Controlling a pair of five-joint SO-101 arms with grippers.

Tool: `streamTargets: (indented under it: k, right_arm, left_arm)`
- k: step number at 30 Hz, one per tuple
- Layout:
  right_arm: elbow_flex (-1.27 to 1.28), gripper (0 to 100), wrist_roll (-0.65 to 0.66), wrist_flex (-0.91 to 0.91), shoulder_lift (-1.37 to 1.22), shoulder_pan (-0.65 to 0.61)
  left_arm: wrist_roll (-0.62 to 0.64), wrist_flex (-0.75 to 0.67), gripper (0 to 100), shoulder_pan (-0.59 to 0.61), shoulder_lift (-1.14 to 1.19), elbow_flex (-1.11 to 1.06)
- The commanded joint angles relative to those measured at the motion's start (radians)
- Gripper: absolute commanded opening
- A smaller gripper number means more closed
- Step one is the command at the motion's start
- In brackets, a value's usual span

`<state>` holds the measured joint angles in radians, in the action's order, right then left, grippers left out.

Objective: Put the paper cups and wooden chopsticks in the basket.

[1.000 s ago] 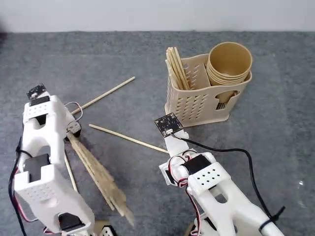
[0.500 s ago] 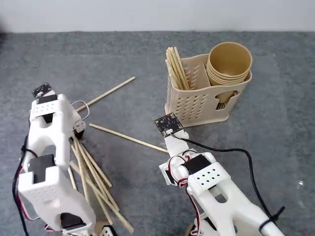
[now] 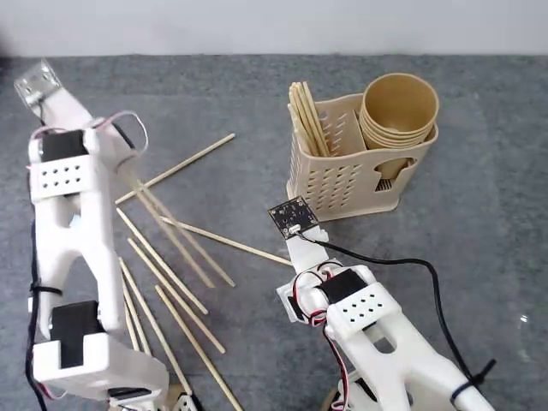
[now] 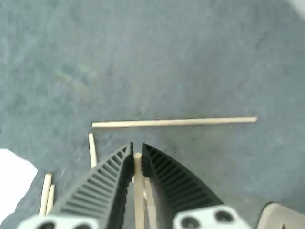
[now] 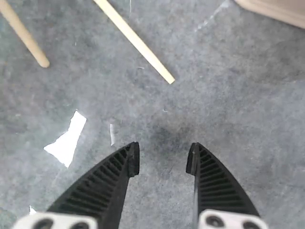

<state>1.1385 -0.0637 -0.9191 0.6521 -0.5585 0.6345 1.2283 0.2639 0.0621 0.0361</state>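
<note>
The perforated beige basket stands at the back right of the mat. It holds a stack of paper cups and several upright chopsticks. Several loose wooden chopsticks lie fanned over the left half of the mat, one reaching toward the basket. My left gripper is shut on two chopsticks, with another chopstick lying crosswise just beyond it. My right gripper hangs open over bare mat in front of the basket, near a chopstick's end.
The grey mat covers the table. The left arm stands tall at the far left, and the right arm fills the front centre with a black cable trailing beside it. White scraps lie on the mat.
The left arm has lifted and swung toward the far left corner. The bundle of chopsticks beneath it has fallen apart and fanned out over the mat. The right arm has not moved.
</note>
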Motion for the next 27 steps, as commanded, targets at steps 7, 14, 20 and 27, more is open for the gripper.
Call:
streamTargets:
  k: [7,14,20,27]
  right_arm:
    - [-0.003,18.2,0.012,0.002,0.021,0.005]
    - [-0.003,18.2,0.012,0.002,0.021,0.005]
    - [-0.003,18.2,0.012,0.002,0.021,0.005]
    - [-0.003,18.2,0.012,0.002,0.021,0.005]
  left_arm:
    - [0.011,0.166,1,-0.080,-0.061,0.427]
    - [0.066,0.236,1,-0.190,-0.060,0.745]
    - [0.094,0.209,1,-0.313,-0.055,0.940]
    - [0.152,-0.012,1,-0.376,-0.052,0.958]
